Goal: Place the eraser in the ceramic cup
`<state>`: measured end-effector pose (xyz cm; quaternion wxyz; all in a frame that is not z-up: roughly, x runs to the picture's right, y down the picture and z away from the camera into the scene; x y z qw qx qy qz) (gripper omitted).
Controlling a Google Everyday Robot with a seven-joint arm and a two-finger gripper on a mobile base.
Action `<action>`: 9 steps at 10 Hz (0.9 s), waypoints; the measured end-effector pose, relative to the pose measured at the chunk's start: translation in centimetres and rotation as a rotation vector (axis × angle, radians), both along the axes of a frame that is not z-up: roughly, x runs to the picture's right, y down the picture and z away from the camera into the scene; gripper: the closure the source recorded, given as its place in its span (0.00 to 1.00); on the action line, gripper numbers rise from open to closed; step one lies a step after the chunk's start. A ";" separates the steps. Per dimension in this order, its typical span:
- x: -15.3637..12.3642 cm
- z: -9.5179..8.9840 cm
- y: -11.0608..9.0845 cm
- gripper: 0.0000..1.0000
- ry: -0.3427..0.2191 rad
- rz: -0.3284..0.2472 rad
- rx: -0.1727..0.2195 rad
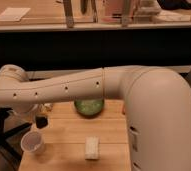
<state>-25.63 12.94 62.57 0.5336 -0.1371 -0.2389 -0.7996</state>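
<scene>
My gripper hangs below the white arm at the table's left, mostly hidden behind the arm. A small black blocky piece, the eraser, sits at its tip, held above the wood. The ceramic cup, white and handleless, stands upright at the front left. It is just below and slightly left of the gripper, apart from it.
A round green bowl stands at the back middle, partly behind the arm. A pale rectangular block lies at the front middle. The wooden table ends close to the cup on the left. The robot's white body fills the right.
</scene>
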 end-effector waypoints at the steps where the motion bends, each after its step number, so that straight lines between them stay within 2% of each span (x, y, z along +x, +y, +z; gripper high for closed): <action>1: -0.7 -0.1 0.3 0.99 -0.009 -0.014 0.003; 3: -2.3 -0.3 1.0 0.99 -0.016 -0.043 0.005; 7: -2.9 -0.2 1.5 0.99 -0.018 -0.091 0.007; 9: -4.4 -0.7 2.1 0.99 -0.028 -0.121 0.008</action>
